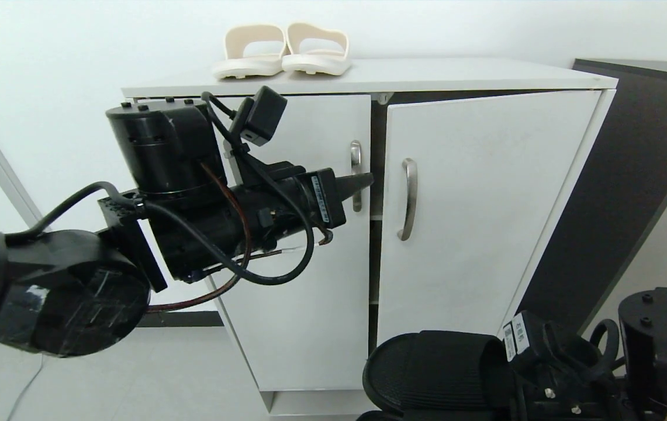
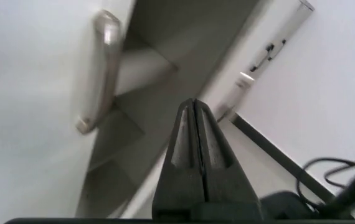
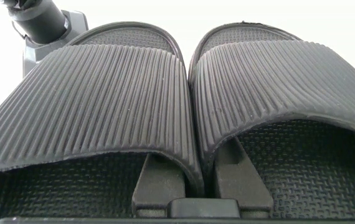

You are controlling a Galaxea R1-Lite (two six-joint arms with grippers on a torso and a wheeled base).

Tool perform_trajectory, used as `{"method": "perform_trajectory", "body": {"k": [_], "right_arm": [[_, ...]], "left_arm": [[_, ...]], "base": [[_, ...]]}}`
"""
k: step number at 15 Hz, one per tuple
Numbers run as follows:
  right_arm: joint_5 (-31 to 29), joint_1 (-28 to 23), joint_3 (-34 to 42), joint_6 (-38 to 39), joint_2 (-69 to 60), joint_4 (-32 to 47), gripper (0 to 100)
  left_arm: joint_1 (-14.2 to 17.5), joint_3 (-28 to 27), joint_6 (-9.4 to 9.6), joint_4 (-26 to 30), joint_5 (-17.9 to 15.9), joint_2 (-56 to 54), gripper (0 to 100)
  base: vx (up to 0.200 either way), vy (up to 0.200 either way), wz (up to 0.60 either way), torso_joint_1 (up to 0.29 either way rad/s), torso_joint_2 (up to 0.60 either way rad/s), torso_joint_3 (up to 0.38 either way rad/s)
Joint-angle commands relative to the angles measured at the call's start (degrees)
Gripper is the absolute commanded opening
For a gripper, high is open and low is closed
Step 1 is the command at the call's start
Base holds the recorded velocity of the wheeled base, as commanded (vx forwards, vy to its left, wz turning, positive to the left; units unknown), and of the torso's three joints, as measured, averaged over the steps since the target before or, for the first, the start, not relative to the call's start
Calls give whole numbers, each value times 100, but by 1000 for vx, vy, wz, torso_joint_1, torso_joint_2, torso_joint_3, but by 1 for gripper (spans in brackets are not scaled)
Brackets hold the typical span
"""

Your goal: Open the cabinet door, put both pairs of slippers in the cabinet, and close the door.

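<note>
The white cabinet (image 1: 310, 304) has two doors. Its right door (image 1: 485, 204) stands slightly ajar, and a dark gap shows between the doors. My left gripper (image 1: 366, 181) is shut and empty, its tip at that gap beside the left door's handle (image 1: 356, 175). In the left wrist view the shut fingers (image 2: 184, 143) point into the opening next to a metal handle (image 2: 104, 68). A cream pair of slippers (image 1: 283, 51) lies on the cabinet top. Low at the front right, my right gripper (image 3: 196, 183) is shut on a black pair of slippers (image 1: 432, 368) (image 3: 103, 99), its fingers under the straps.
A dark panel (image 1: 631, 193) stands to the right of the cabinet. A white wall is behind it and grey floor (image 1: 134, 374) below to the left. A shelf (image 2: 146, 65) shows inside the cabinet through the gap.
</note>
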Motion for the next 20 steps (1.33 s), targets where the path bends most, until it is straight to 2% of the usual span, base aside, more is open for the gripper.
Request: {"method": "perform_trajectory", "body": {"k": [1,4,7,11,15,16,19,20], "right_arm": [[1,3,1,-2,28,4,0],[10,3,18,-2,28,-5,0],[19,3,18,-2,28,4,0],[10,73,36,-2,116,12,0],[10,232,88,-2,151,21,0],[10,276,124,-2,143,21,0],[19,618,361,-10,46,-5,0],[19,645,378,-10,37,-5,0]], "left_arm": [[111,-292,-3,-79,-3,474,0],[128,-793,-29,-70,-21,887,0],[128,-995,-47,-53,-30,1054,0],[128,-1276,-310,-18,-74,1133,0],[76,-1355,-398,-44,-21,1256,0],[-3,-1320,-398,-35,-21,1239,0],[-768,-925,-363,-88,-3,1054,0],[-856,-898,-372,-123,-3,1010,0]], "base": [[0,0,0,0,0,0],[0,0,0,0,0,0],[0,0,0,0,0,0],[0,0,0,0,0,0],[-200,0,0,2,4,4],[-200,0,0,-2,-2,2],[-200,0,0,1,4,4],[-200,0,0,2,2,2]]}}
